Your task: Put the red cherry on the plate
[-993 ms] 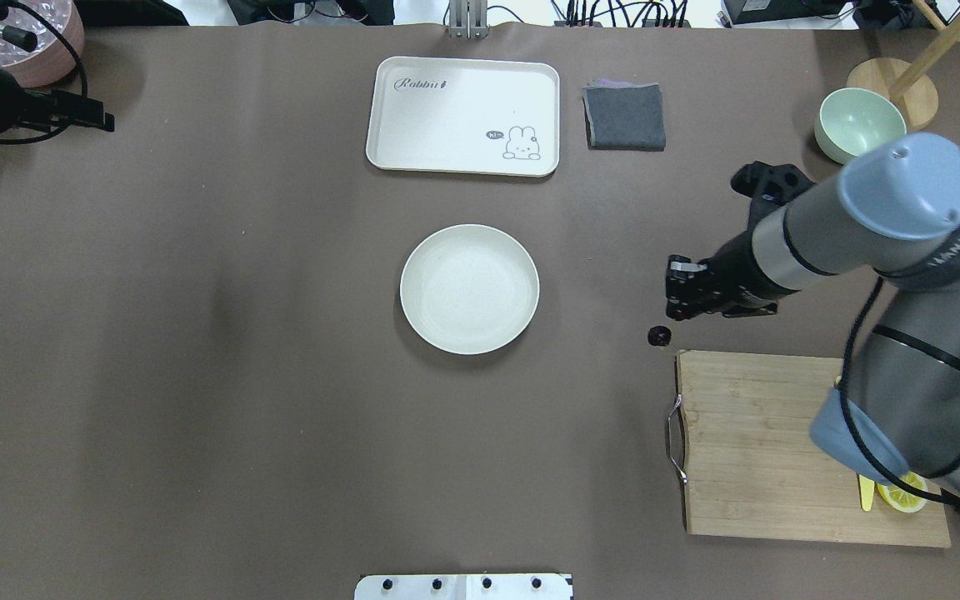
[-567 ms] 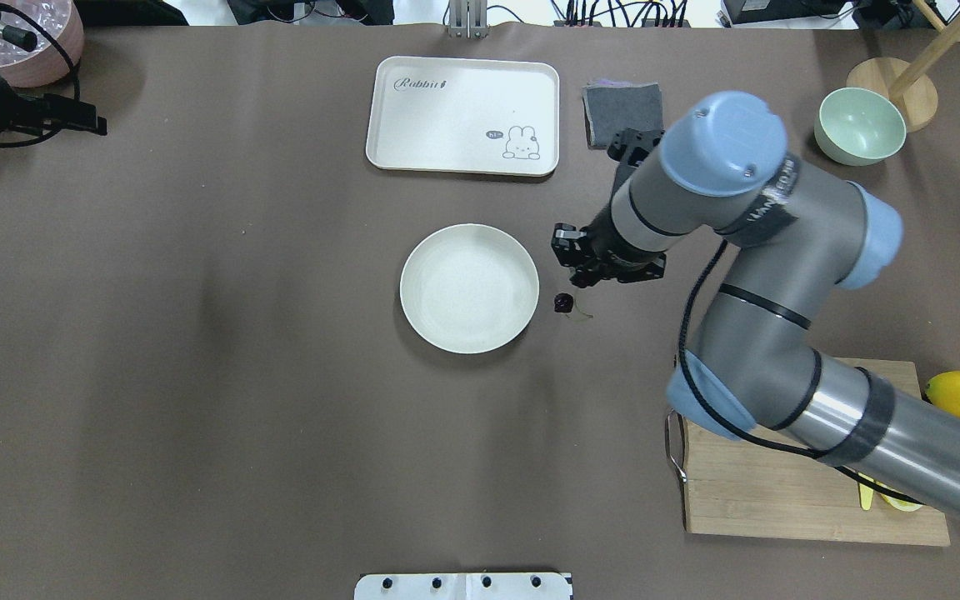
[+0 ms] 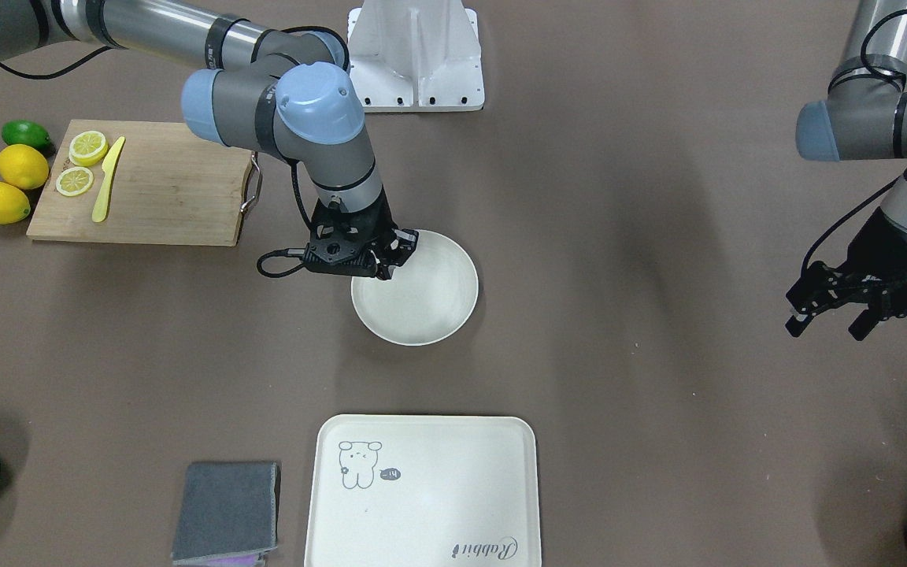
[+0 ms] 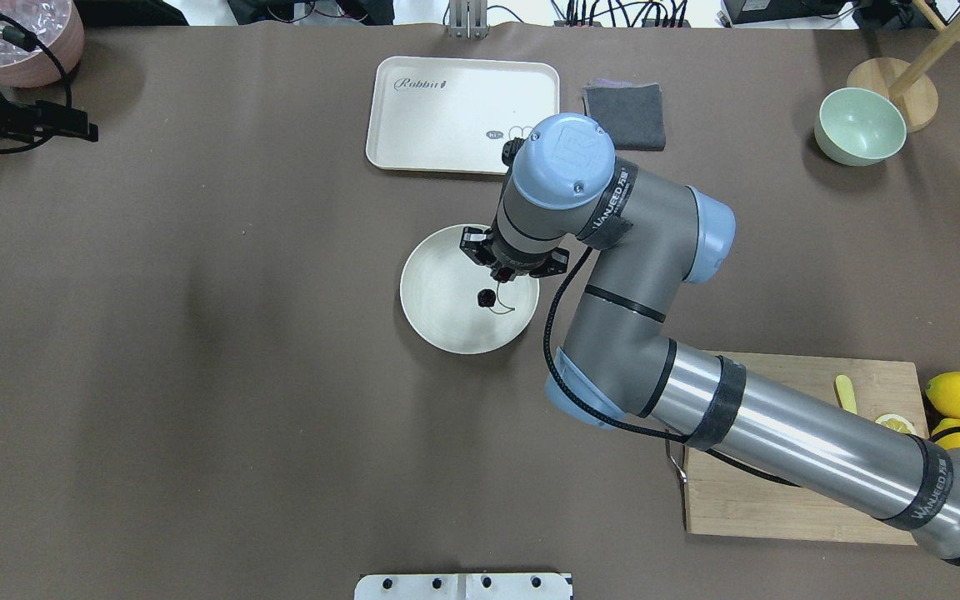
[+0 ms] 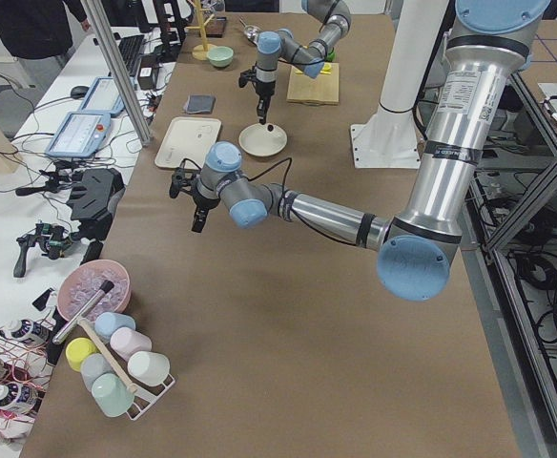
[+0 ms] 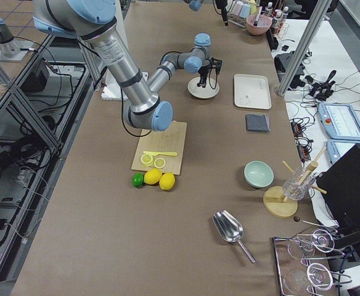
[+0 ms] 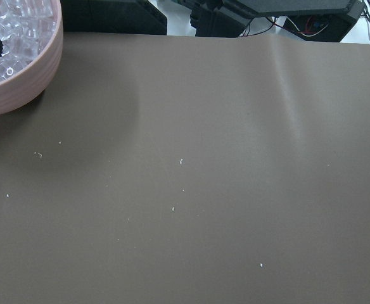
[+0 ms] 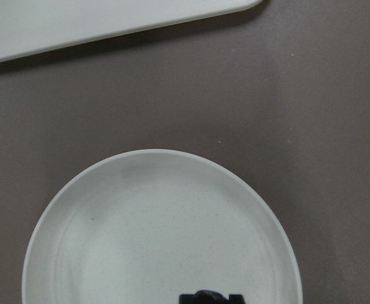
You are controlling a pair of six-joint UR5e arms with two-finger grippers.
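Note:
The round cream plate [image 4: 438, 312] lies mid-table. My right gripper [image 4: 492, 285] hangs over its right half, shut on the red cherries [image 4: 487, 296], a pair of tiny dark fruits with thin stems curling off to the side. In the right wrist view one cherry [image 8: 207, 295] is a dark blob at the bottom edge, above the plate [image 8: 153, 234]. From the front, the right gripper [image 3: 390, 266] stands over the plate's rim [image 3: 430, 311], and the cherries are hidden there. Far off on my left side, away from the plate, the left gripper [image 3: 826, 321] is open and holds nothing.
A rabbit tray [image 4: 447, 108] and a grey cloth [image 4: 626, 117] lie behind the plate. A pale green bowl [image 4: 859, 125] is at the back right. The cutting board [image 3: 162, 189] holds lemon slices and a yellow knife, with lemons [image 3: 1, 201] beside it. A pink bowl [image 4: 26, 46] sits back left.
My right arm has swept left from beside the cutting board to above the plate, with the cherries in its gripper. The left arm has barely moved.

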